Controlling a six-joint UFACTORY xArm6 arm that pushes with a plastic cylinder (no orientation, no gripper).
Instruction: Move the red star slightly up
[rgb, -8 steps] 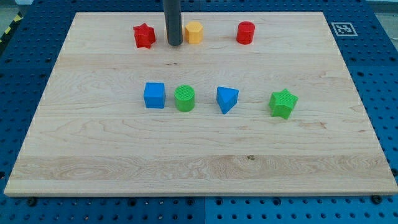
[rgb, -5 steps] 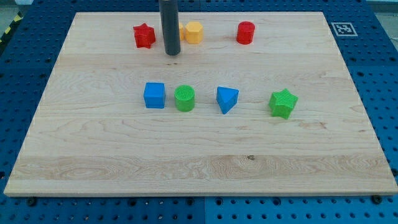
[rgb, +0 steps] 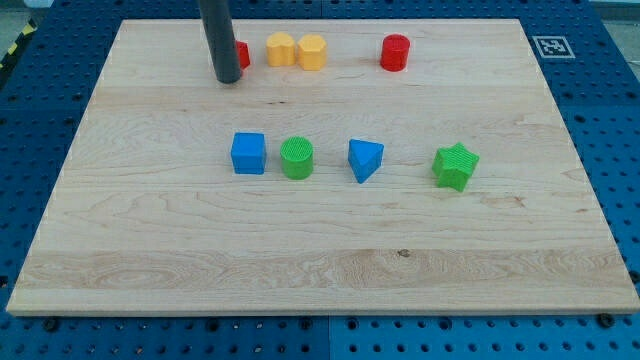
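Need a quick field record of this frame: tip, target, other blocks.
tip: my tip, just below the red star
target: red star, mostly hidden behind the rod, near the view's top
top row: two yellow blocks, red cylinder
middle row: blue cube, green cylinder, blue triangular block, green star

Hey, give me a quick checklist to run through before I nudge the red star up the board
1. Red star located: ok, but the rod hides most of it.
2. My tip sits below the star: ok, just below and slightly to the view's left.
3. Tip touching the star: cannot tell.
4. Board room above the star: ok, though little.
5. Nearest yellow block apart from the star: ok.
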